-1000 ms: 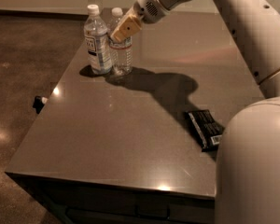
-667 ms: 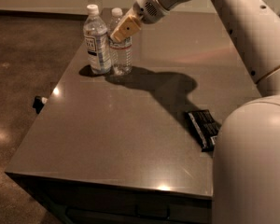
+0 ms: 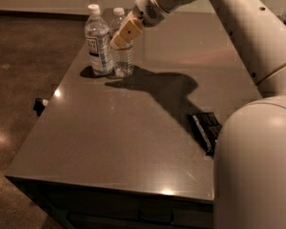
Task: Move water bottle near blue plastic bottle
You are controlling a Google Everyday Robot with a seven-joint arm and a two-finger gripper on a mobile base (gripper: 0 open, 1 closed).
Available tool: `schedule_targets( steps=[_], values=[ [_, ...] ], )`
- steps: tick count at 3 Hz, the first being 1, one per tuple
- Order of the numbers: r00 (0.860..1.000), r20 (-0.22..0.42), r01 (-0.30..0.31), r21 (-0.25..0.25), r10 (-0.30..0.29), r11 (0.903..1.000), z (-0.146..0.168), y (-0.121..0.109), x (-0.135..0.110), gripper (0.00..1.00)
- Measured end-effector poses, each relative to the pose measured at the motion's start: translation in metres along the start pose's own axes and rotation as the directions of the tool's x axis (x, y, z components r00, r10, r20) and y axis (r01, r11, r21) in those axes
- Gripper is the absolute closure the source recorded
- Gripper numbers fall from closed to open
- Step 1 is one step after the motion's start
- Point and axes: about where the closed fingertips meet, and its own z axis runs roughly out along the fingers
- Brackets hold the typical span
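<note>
I see the water bottle standing just beside the blue plastic bottle, the gripper at its shoulder, hold I cannot tell; only backing away seems left.

view: one camera, high, just behind the robot's white body (fills 4-5 o'clock) | facing: down and forward across the table | range: near | arm enters at 1 o'clock | gripper at 11 o'clock, against the water bottle
</note>
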Motion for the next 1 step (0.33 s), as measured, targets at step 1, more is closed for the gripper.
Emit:
schedule_targets(
  steps=[1],
  values=[
    [1.0,0.0,0.0,-0.003,0.0,1.0,0.0018,0.0003,0.0,0.0]
  ],
)
